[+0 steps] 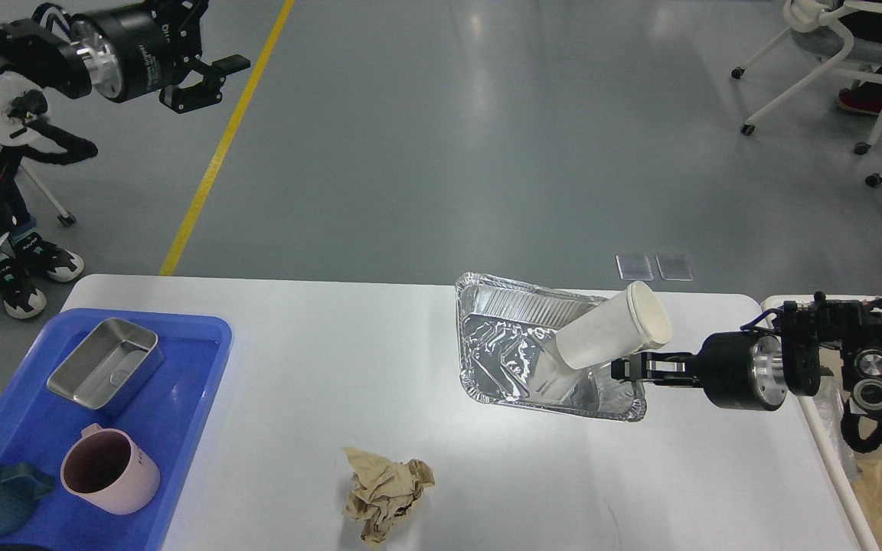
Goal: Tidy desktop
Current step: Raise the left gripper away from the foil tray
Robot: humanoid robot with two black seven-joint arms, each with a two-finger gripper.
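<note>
Head view. Desktop (295,398): white, glossy, fills lower frame. On it: foil tray (517,360), light, crushable, paper cup (613,337) tipped inside; right gripper (625,369) pinches its near-right rim, the sensible hold. Crumpled paper (386,493): soft. Left gripper (207,73): raised, spread.

Before us the white desktop (318,383) bears a blue tray (188,367) at its left edge, a foil pan (510,356) toward the right, and crumpled brown paper (386,493) near its front.
</note>
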